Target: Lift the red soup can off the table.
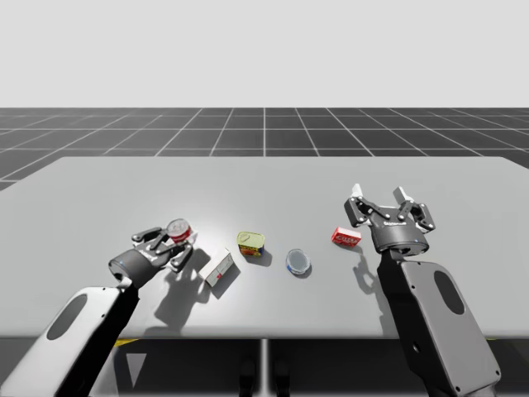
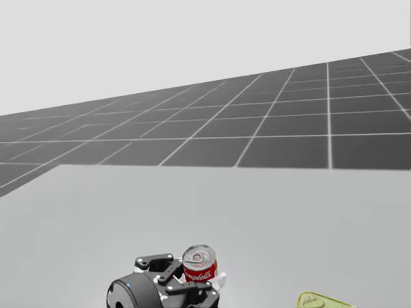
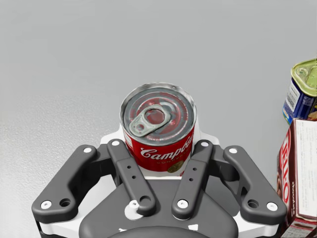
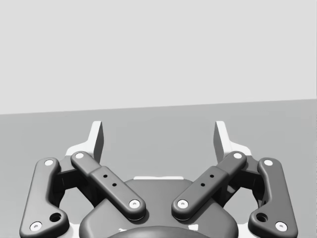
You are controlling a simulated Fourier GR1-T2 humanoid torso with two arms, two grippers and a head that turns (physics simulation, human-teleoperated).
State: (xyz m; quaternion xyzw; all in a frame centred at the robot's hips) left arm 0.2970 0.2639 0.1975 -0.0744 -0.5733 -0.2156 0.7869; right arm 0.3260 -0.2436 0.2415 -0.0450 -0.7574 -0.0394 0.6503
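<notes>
1. The red soup can (image 1: 179,229) (image 2: 200,264) (image 3: 158,129) is a metal cylinder with a silver pull-tab lid. It stands upright toward the left of the grey table (image 1: 264,182), well back from the near edge.
2. My left gripper (image 1: 178,241) (image 2: 192,279) (image 3: 158,144) is clenched on it. In the left wrist view a white pad presses the can's wall from each side, and the dark linkage bars close in under the label.
3. The can's base is hidden behind the gripper, so I cannot tell whether it touches the tabletop.
4. A white-and-red carton (image 1: 220,270) (image 3: 297,173) lies just beside my left gripper on its right. The two are near each other but apart.
5. A yellow-lidded rectangular tin (image 1: 250,243) (image 2: 321,300) (image 3: 303,89) with blue sides sits just past the carton, farther from the can.
6. A round blue-grey disc (image 1: 298,262) lies flat near the table's middle, to the right of the tin.
7. A small red box (image 1: 346,236) rests farther right, just beside my right arm's wrist.
8. My right gripper (image 1: 385,207) (image 4: 158,139) is spread wide and holds nothing. Its white fingertips stand well apart, pointing away across the bare tabletop toward the far edge.
</notes>
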